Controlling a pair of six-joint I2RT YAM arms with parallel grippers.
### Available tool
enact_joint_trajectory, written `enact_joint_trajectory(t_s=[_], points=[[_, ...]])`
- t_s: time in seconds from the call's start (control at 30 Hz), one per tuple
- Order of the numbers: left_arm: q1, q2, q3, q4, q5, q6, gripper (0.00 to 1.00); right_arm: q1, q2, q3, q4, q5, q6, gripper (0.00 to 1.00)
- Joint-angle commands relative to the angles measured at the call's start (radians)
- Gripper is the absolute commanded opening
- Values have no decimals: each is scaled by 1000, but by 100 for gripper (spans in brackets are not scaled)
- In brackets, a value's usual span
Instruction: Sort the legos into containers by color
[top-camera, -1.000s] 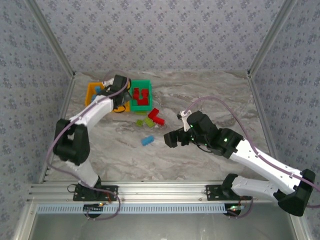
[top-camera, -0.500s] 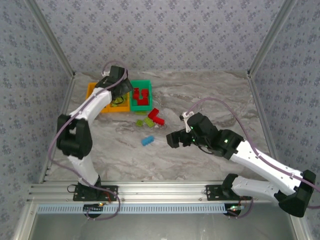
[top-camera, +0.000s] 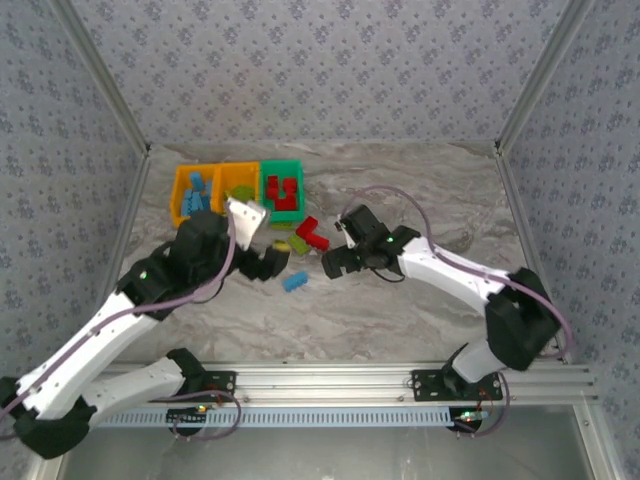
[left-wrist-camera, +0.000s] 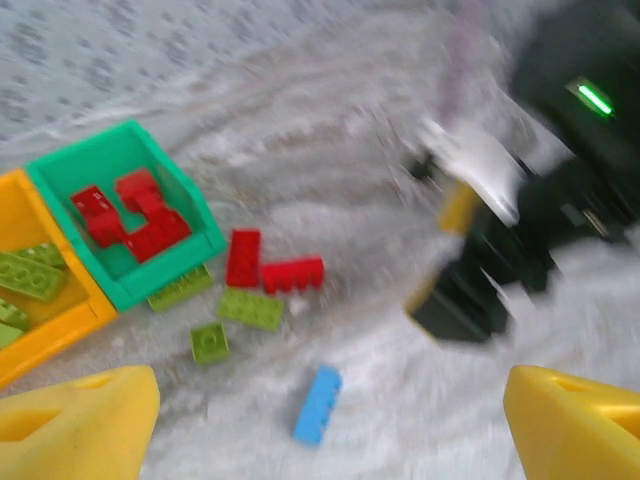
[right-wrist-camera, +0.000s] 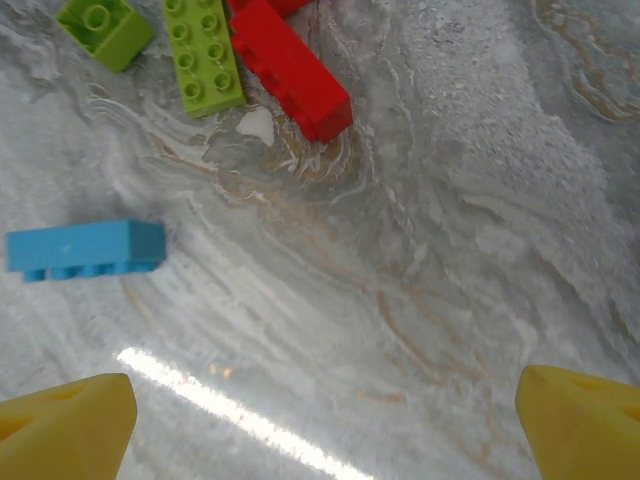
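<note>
Left gripper (top-camera: 270, 264) and right gripper (right-wrist-camera: 325, 410), both wide open and empty, flank a blue brick (top-camera: 294, 281) lying nearer than the bins (top-camera: 281, 164); if both go for it, they could collide or scatter the loose legos (top-camera: 312, 232).

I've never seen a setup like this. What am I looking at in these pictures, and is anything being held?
Two robot arms are bolted to a table, each ending in a two-finger gripper. The wide picture looks down from above, showing the left gripper and the right gripper. The other two come from cameras on the wrists; the yellow corners are fingertips. On the table lie red bricks, green bricks and a blue brick, beside three joined, part-filled bins. Both grippers are open, holding nothing.
</note>
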Motion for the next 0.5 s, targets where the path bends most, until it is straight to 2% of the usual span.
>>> enact_joint_trajectory(t_s=[0.0,0.1,0.2,0.33,0.47], points=[[-12,-112,-99,-108,104,218,92,-21,117,100,49,-43,-120,99],[-13,-205,-218,-50,150,300,97,-24,238,193,65,-32,-163,93],[-12,-234,-286,12,167,314,99,-25,342,269,89,-31,-213,88],[-13,-199,-282,1,78,303,99,-33,488,408,43,-19,-239,74],[-11,-179,-285,-26,16,295,99,-32,557,456,41,-12,-242,59]])
